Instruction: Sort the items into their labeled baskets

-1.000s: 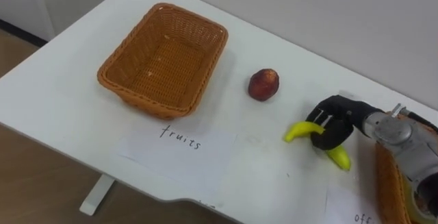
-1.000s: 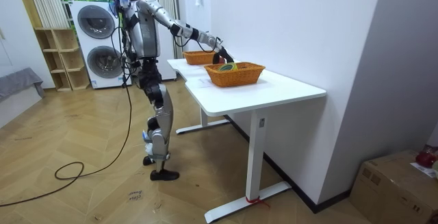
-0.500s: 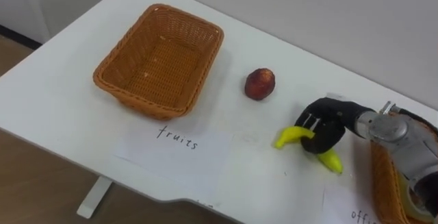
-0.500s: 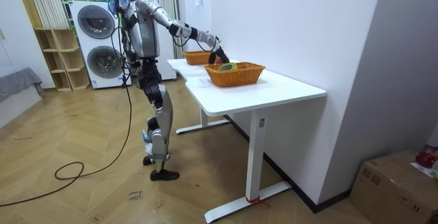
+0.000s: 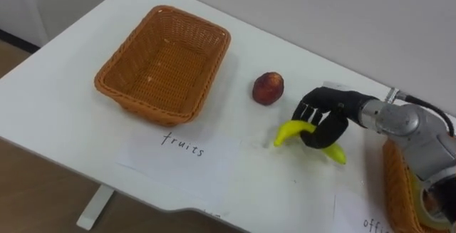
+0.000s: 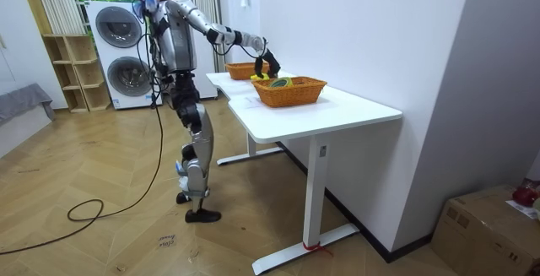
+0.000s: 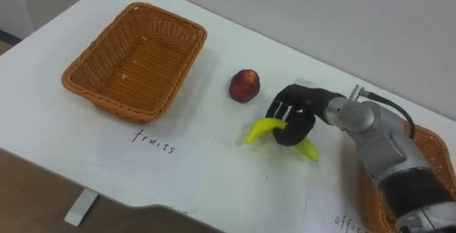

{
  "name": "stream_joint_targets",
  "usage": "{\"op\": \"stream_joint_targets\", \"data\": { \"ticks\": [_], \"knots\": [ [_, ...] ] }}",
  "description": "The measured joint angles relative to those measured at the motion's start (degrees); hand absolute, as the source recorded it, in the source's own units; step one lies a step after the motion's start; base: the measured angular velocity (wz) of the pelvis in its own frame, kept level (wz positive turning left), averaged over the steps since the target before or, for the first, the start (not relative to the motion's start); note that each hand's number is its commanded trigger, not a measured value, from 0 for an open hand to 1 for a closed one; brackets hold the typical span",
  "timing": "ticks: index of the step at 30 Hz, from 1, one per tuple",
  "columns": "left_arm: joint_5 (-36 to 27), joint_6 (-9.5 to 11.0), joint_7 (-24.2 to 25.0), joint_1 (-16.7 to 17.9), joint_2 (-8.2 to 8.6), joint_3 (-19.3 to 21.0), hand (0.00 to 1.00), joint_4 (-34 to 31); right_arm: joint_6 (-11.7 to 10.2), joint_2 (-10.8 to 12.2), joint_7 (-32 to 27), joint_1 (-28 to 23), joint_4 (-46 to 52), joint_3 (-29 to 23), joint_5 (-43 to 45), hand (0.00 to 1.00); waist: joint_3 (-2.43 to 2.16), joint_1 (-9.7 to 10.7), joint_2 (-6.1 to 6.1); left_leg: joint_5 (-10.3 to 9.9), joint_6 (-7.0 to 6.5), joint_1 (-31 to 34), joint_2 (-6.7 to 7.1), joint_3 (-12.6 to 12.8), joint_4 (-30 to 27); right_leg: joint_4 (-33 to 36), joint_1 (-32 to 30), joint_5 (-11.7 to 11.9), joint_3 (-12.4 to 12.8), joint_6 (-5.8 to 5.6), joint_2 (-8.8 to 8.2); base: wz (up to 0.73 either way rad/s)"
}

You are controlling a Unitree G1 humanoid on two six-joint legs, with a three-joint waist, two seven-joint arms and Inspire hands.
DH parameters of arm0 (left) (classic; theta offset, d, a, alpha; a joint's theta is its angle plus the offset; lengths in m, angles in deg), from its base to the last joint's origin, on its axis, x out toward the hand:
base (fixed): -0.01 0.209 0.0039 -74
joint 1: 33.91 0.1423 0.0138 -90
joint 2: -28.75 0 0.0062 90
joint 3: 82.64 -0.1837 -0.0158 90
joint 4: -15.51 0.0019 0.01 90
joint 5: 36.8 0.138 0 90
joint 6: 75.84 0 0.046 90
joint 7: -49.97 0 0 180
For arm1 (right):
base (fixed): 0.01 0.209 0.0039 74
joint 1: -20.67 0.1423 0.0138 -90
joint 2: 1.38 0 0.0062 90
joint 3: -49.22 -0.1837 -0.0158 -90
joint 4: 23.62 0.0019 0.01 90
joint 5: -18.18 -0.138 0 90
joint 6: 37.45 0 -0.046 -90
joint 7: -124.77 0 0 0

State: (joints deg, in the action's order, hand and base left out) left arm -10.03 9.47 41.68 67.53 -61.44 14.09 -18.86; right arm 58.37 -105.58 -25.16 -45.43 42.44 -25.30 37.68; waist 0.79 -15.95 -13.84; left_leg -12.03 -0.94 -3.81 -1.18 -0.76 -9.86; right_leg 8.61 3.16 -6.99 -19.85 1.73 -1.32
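Observation:
My right hand (image 5: 324, 117) is shut on a yellow banana (image 5: 288, 131), its fingers curled over the middle and both ends sticking out. It holds the banana low over the white table (image 5: 71, 130), just right of a red apple (image 5: 268, 88). The empty wicker fruit basket (image 5: 160, 69) stands at the left, with a paper label (image 5: 182, 147) reading "fruits" in front of it. The room view has me standing at the table's long front side with my right arm stretched over it, the hand (image 6: 268, 63) between the two baskets.
A second wicker basket (image 5: 394, 190) stands at the right edge under my forearm, a paper label (image 5: 370, 222) before it. The table's front edge runs close along the bottom left, with wooden floor (image 5: 28, 197) below. A grey wall backs the table.
My right hand has carried the banana to the left, from beside the right basket to close by the apple. The apple and fruit basket stay put.

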Motion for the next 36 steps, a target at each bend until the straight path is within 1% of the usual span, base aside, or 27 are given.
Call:
{"op": "stream_joint_targets", "data": {
  "ticks": [1, 2, 3, 4, 6, 7, 8, 9, 10, 11, 12, 14, 18, 20, 26, 30, 32, 34, 36],
  "knots": [
    [0.1, 0.0, 0.0, 0.0, 0.07, 0.1, 0.0, 0.0, -0.1, 0.0, -0.1, -0.6, 0.8, -1.3, -0.2, 1.0, 0.0, 0.0, 0.0, 0.0, 0.0, -0.1, 0.02, 0.0, 0.0, 0.0, 0.1, 0.0, 0.0, 0.0, -0.03, -0.05],
    [0.3, 0.0, 0.0, 0.0, 0.26, 0.4, 0.0, 0.1, 0.0, 0.0, -0.5, -0.8, 1.1, -2.1, -0.1, 1.0, 0.13, 0.0, 0.18, 0.0, -0.03, -0.6, 0.03, 0.3, 0.0, 0.0, 0.5, 0.0, 0.3, -0.01, -0.04, -0.07],
    [0.4, -0.1, 0.1, 0.2, 0.53, 0.5, 0.0, 0.1, 0.0, 0.0, -0.5, -1.4, 1.7, -3.2, 0.2, 1.0, 0.2, 0.0, 0.55, -0.1, -0.13, -1.1, 0.05, 0.4, 0.0, 0.1, 0.9, 0.0, 0.5, -0.01, -0.05, -0.07],
    [0.4, -0.1, 0.1, 0.3, 0.67, 0.6, 0.0, 0.0, 0.0, 0.0, -0.6, -1.7, 2.1, -3.7, 0.4, 1.0, 0.17, 0.0, 0.74, -0.1, -0.15, -1.1, 0.08, 0.5, 0.0, 0.2, 0.9, 0.0, 0.7, -0.01, -0.07, -0.11],
    [0.4, -0.3, 0.1, 0.6, 1.53, 0.8, 0.0, -0.1, 0.0, 0.0, -0.6, -1.8, 2.4, -5.4, 1.4, 1.0, 0.28, 0.4, 1.8, -0.1, -0.21, -1.7, 0.14, 1.2, 0.2, 0.4, 1.0, 0.1, 1.3, -0.12, -0.18, -0.14],
    [0.4, -0.3, 0.0, 0.7, 1.7, 0.8, 0.0, -0.1, 0.1, 0.0, -0.7, -1.8, 2.4, -5.8, 1.4, 1.0, 0.32, 0.5, 2.13, -0.2, -0.24, -1.7, 0.16, 1.2, 0.3, 0.5, 1.0, 0.1, 1.4, -0.13, -0.22, -0.09],
    [0.4, -0.4, 0.0, 0.9, 1.85, 0.8, 0.0, -0.1, 0.1, 0.0, -1.2, -1.8, 2.4, -6.3, 1.3, 1.0, 0.26, 1.0, 2.67, -0.2, -0.25, -1.9, 0.16, 1.4, 0.3, 0.9, 1.0, 0.0, 1.6, -0.17, -0.29, -0.04],
    [0.4, -0.4, 0.0, 1.1, 1.86, 0.8, 0.0, -0.1, 0.1, 0.0, -1.5, -1.8, 2.4, -6.3, 1.3, 1.0, 0.18, 1.4, 2.9, -0.1, -0.27, -1.9, 0.16, 1.4, 0.3, 1.1, 1.0, 0.0, 1.7, -0.21, -0.33, -0.06],
    [0.4, -0.4, -0.2, 1.4, 1.86, 0.8, 0.0, -0.1, 0.1, 0.0, -1.8, -1.7, 2.4, -6.4, 1.3, 1.0, -0.08, 1.6, 3.32, -0.1, -0.29, -2.1, 0.17, 1.7, 0.3, 1.2, 0.9, 0.0, 2.1, -0.22, -0.32, -0.13],
    [0.4, -0.4, -0.2, 1.4, 1.86, 0.8, 0.0, -0.1, 0.1, 0.0, -2.4, -1.7, 2.4, -6.4, 1.0, 1.0, -0.18, 1.7, 3.46, -0.1, -0.29, -2.4, 0.15, 2.1, 0.3, 1.2, 1.0, 0.0, 2.6, -0.22, -0.27, -0.14],
    [0.4, -0.4, -0.2, 1.4, 1.84, 0.8, 0.0, 0.0, 0.1, 0.0, -2.9, -1.7, 2.4, -6.4, 0.8, 1.0, -0.17, 2.1, 3.72, -0.1, -0.3, -2.7, 0.18, 2.2, 0.3, 1.2, 1.2, 0.0, 2.6, -0.23, -0.29, -0.11],
    [0.4, -0.4, -0.3, 1.5, 1.73, 0.8, 0.0, 0.0, 0.0, 0.0, -3.4, -1.7, 2.5, -6.4, 0.8, 1.0, -0.22, 2.8, 3.85, -0.1, -0.3, -3.0, 0.2, 2.2, 0.3, 1.2, 1.5, 0.0, 2.7, -0.24, -0.31, 0.0],
    [0.4, -0.4, -0.3, 1.4, 1.57, 1.1, 0.0, 0.1, 0.0, 0.0, -4.7, -1.7, 2.6, -6.6, 0.7, 1.0, -0.31, 3.3, 3.75, -0.1, -0.31, -3.6, 0.22, 2.5, 0.4, 1.1, 2.0, -0.1, 3.0, -0.27, -0.26, -0.04],
    [0.3, -0.4, -0.3, 1.4, 1.46, 1.1, 0.0, 0.1, 0.1, 0.0, -5.1, -1.7, 3.6, -6.6, 0.8, 1.0, -0.45, 3.3, 3.54, -0.1, -0.33, -3.7, 0.21, 2.8, 0.4, 1.1, 2.1, -0.1, 3.3, -0.27, -0.22, -0.05],
    [0.4, -0.4, -0.3, 1.4, 1.51, 1.7, 0.0, -0.3, 0.0, 0.0, -6.4, -1.7, 7.8, -6.9, 0.8, 1.0, -0.41, 3.2, 3.69, -0.3, -0.54, -4.0, 0.22, 3.1, 0.4, 1.1, 2.3, 0.0, 3.7, -0.36, -0.21, -0.02],
    [0.4, -0.7, -1.2, 1.4, 1.78, 2.7, 0.0, -0.3, 0.0, 0.3, -8.1, -1.7, 9.3, -8.3, 0.8, 1.0, -0.37, 3.0, 3.96, -0.3, -0.55, -4.0, 0.19, 2.7, 0.3, 1.1, 2.4, 0.0, 3.2, -0.36, -0.24, 0.05],
    [0.4, -1.3, -2.1, 1.5, 2.04, 2.7, 0.0, -0.2, 0.0, 0.8, -9.7, -1.6, 9.7, -9.1, 0.8, 1.0, -0.38, 2.9, 4.33, -0.3, -0.54, -4.2, 0.16, 2.5, 0.3, 1.2, 2.7, 0.0, 2.9, -0.37, -0.24, 0.05],
    [0.4, -1.3, -2.5, 1.8, 2.38, 2.7, 0.0, -0.2, 0.0, 1.4, -10.8, -1.6, 10.9, -9.4, 0.8, 1.0, -0.29, 2.9, 4.8, -0.3, -0.54, -4.5, 0.16, 2.5, 0.4, 1.2, 2.9, 0.0, 2.9, -0.4, -0.25, 0.0],
    [0.4, -1.3, -2.5, 1.8, 2.61, 2.7, 0.0, -0.2, -0.1, 2.0, -11.7, -1.4, 11.7, -9.5, 0.8, 1.0, -0.1, 2.9, 5.08, -0.3, -0.54, -4.8, 0.16, 2.5, 0.5, 1.2, 3.2, -0.1, 2.8, -0.44, -0.25, 0.0]
  ]
}}
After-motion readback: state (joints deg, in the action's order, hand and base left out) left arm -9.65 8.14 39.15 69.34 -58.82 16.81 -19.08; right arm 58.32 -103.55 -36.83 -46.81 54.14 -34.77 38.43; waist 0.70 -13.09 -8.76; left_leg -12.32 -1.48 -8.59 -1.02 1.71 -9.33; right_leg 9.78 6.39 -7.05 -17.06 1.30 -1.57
